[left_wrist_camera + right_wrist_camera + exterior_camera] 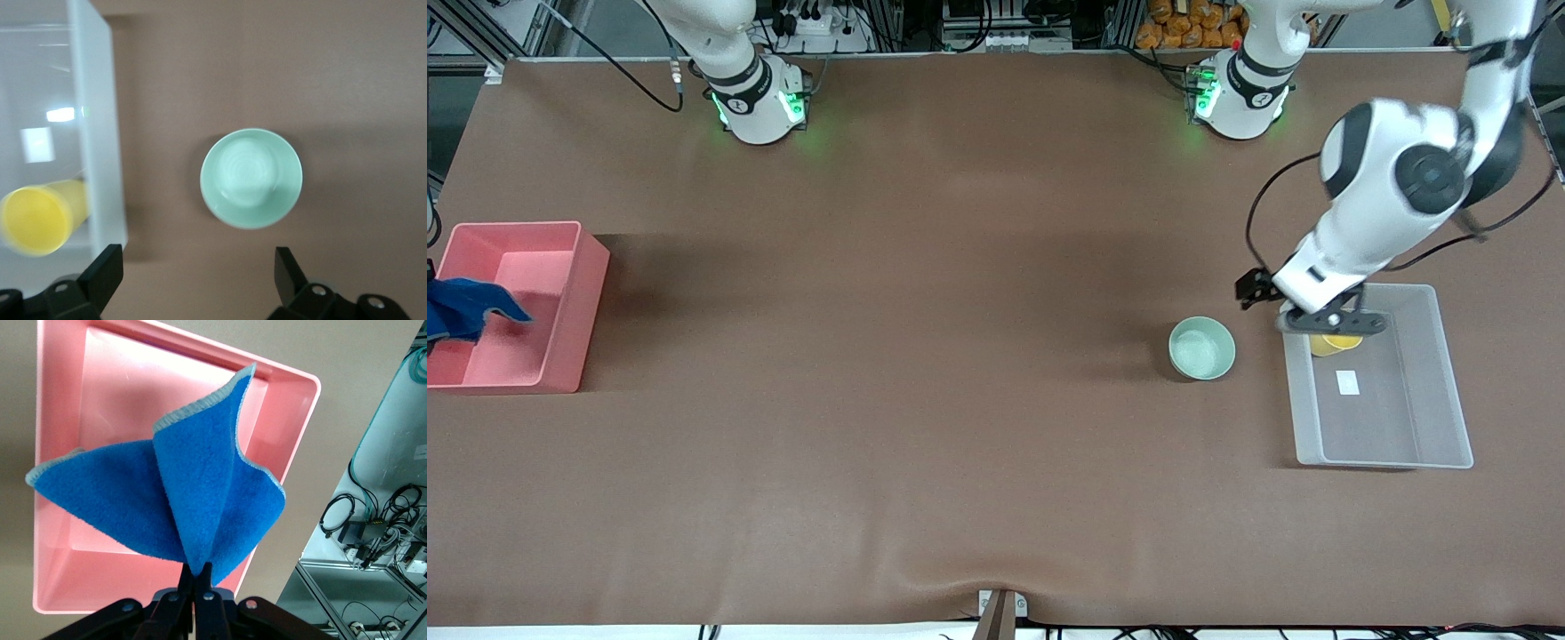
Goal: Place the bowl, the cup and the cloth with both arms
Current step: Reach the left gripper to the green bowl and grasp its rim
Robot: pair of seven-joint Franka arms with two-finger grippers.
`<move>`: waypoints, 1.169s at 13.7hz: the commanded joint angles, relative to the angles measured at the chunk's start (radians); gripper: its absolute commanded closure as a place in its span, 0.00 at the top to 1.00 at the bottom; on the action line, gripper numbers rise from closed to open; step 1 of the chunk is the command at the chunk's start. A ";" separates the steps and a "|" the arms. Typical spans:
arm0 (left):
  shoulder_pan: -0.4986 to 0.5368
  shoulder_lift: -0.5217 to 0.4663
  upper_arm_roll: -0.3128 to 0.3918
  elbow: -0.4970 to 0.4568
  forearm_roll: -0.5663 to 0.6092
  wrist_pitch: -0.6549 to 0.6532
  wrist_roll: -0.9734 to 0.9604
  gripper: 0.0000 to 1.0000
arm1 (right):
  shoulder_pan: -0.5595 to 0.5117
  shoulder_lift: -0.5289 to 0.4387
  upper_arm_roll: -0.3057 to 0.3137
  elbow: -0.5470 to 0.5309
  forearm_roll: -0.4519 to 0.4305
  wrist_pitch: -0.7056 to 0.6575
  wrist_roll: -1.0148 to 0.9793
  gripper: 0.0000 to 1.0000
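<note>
Cloth fuzzy, folded; bowl glossy, round.

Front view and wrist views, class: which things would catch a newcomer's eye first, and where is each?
The royal-blue cloth hangs pinched in the shut right gripper over the pink bin at the right arm's end of the table. At the left arm's end, the yellow cup lies on its side in the clear bin. The open left gripper hovers by the mint-green bowl beside that bin.
</note>
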 commanded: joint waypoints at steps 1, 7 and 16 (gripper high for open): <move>0.006 0.085 -0.002 -0.056 -0.002 0.161 -0.022 1.00 | -0.044 0.022 0.020 0.021 0.034 0.016 -0.055 0.00; 0.011 0.240 0.000 -0.032 0.004 0.274 -0.051 0.79 | -0.100 0.038 0.021 0.019 0.183 0.015 -0.119 0.00; 0.017 0.260 0.003 0.004 0.005 0.268 -0.037 0.00 | -0.160 0.067 0.017 0.015 0.317 0.079 -0.323 0.00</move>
